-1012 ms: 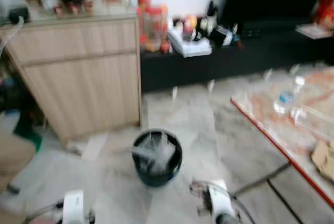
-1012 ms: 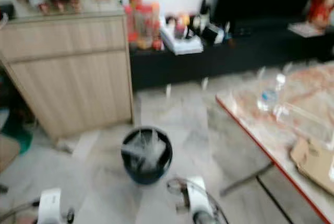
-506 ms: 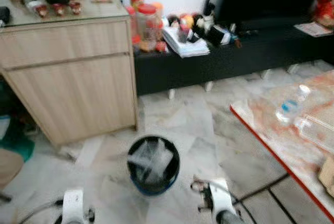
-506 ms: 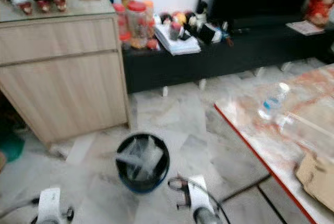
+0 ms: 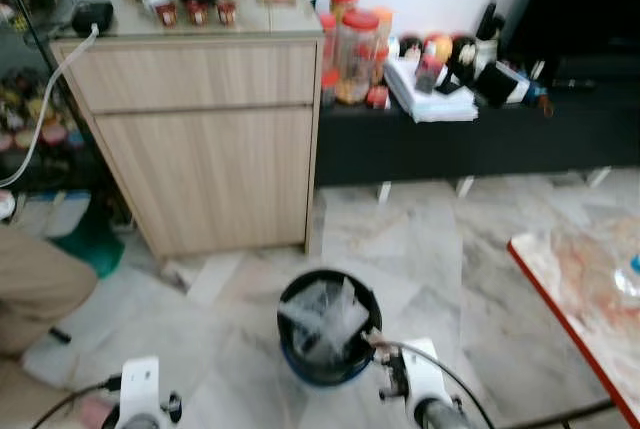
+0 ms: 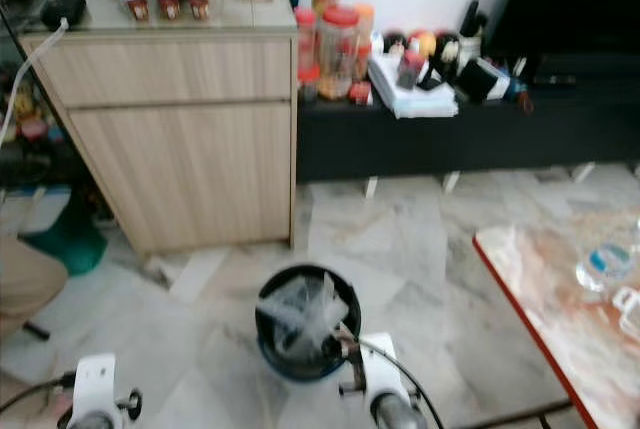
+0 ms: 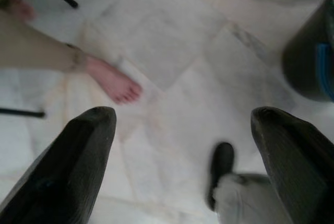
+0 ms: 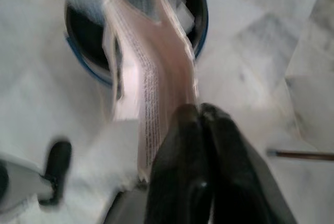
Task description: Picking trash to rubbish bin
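Observation:
A black rubbish bin with a blue rim stands on the marble floor just ahead of me, with crumpled clear plastic inside. My right arm hangs beside it. In the right wrist view, my right gripper is shut on a pinkish-brown piece of packaging with printed text, which stretches over the bin's rim. My left arm is low at the left. Its left gripper is open over bare floor with nothing between the fingers, and the bin's wall is off to one side.
A person's bare foot rests on the floor near the left gripper, and their leg is at the left. A wooden cabinet and a low black bench with jars stand behind. A red-edged table is at the right.
The camera has turned left, so the whole scene has shifted right and the table has slid mostly out of frame. The bin now lies right beside my right arm.

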### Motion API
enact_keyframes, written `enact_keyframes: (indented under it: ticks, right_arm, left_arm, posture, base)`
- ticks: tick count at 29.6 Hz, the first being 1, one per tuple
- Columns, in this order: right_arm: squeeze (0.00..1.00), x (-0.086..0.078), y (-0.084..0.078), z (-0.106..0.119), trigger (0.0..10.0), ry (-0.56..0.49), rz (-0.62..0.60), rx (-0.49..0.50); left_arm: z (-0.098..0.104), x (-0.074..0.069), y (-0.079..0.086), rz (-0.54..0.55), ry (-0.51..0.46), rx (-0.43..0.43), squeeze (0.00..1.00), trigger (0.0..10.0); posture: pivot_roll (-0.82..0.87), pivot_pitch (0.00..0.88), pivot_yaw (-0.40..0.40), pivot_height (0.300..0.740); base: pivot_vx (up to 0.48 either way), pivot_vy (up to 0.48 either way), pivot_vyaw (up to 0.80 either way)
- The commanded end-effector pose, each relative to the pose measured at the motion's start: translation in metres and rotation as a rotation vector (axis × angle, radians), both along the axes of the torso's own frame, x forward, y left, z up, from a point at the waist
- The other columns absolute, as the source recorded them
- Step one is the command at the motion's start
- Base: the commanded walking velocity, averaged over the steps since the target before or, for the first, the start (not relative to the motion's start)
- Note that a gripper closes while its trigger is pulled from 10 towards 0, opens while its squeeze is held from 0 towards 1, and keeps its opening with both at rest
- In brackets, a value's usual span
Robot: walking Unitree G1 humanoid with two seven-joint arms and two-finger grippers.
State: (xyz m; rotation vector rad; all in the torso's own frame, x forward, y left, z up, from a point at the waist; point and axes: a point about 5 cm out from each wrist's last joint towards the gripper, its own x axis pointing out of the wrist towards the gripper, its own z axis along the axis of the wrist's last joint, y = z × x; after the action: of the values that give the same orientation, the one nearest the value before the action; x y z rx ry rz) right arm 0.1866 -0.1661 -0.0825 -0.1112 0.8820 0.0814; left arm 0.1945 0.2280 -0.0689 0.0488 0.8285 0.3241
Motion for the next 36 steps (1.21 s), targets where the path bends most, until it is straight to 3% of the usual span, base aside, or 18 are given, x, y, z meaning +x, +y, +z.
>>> enact_keyframes:
  ticks: [1, 28, 36]
  right_arm:
    - [0.00, 0.0088, 0.0065, 0.0042, 10.0, -0.027, -0.003, 0.019]
    - [0.00, 0.0086, 0.0083, 0.0036, 10.0, -0.018, -0.011, 0.020]
    - [0.00, 0.0143, 0.0115, 0.0062, 10.0, -0.025, 0.009, 0.018]
  left_arm:
    - [-0.0013, -0.0077, 0.0114, 0.023, 0.024, 0.019, 0.00, 10.0]
    - [0.0009, -0.0053, 0.0151, 0.013, 0.020, 0.031, 0.00, 10.0]
    - [0.0034, -0.0004, 0.0155, 0.002, 0.015, 0.036, 0.00, 10.0]
  posture:
    - [0.06, 0.066, -0.065, 0.740]
    - [0.07, 0.039, -0.053, 0.740]
    - [0.07, 0.034, -0.050, 0.740]
  base:
    - [0.405, 0.000, 0.69]
    - [0.333, 0.000, 0.00]
    - [0.000, 0.000, 0.00]
